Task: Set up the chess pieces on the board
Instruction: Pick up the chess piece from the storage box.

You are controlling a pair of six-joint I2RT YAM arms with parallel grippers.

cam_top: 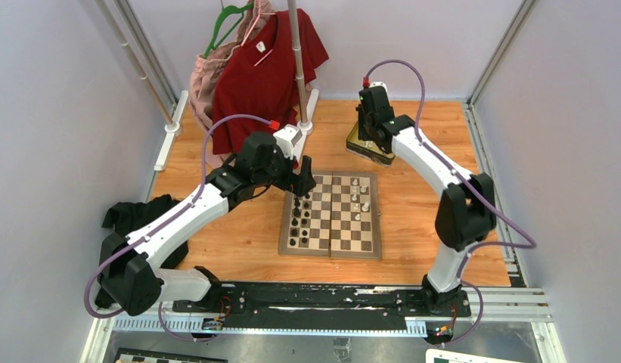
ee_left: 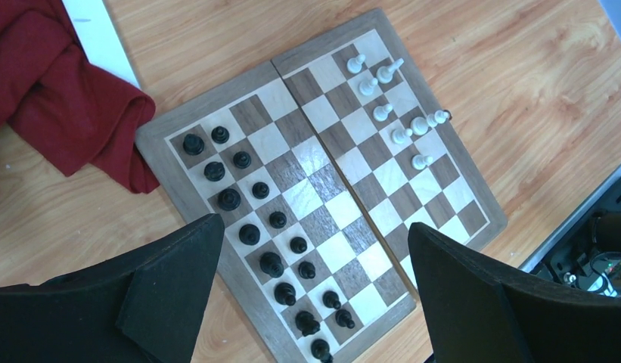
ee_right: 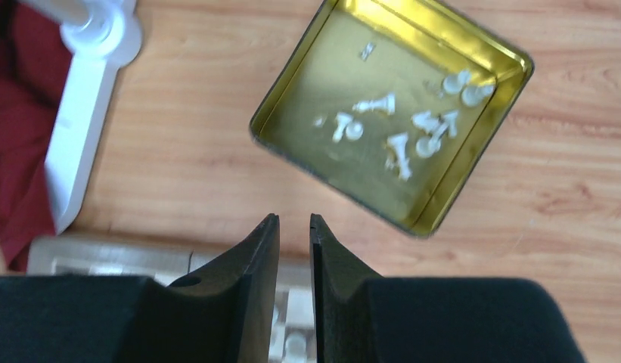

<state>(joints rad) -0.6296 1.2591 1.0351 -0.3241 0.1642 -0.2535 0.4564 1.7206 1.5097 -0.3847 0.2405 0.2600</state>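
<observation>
1. Board (ee_left: 316, 189): checkered pale cream and dark brown squares, mid-brown border.
2. Chess pieces (ee_left: 419, 125): white on the board, and cream-white inside the tin.
3. Opposing figures (ee_left: 229, 200): glossy black.
4. Tin (ee_right: 322, 68): shiny gold.
5. Tabletop (ee_left: 519, 76): orange-brown with wood grain.
6. Shirt (cam_top: 265, 76): deep red. The garment (cam_top: 207, 76) beside it is pink and the hanger (cam_top: 220, 26) is green.
7. Left fingers (ee_left: 171, 295) and right fingers (ee_right: 250, 295): matte black.

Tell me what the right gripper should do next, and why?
Probably lower the right gripper into the gold tin toward a white piece: its jaws stand slightly apart with nothing seen between them, pieces lie in the tin, and the board lacks several white ones.
</observation>
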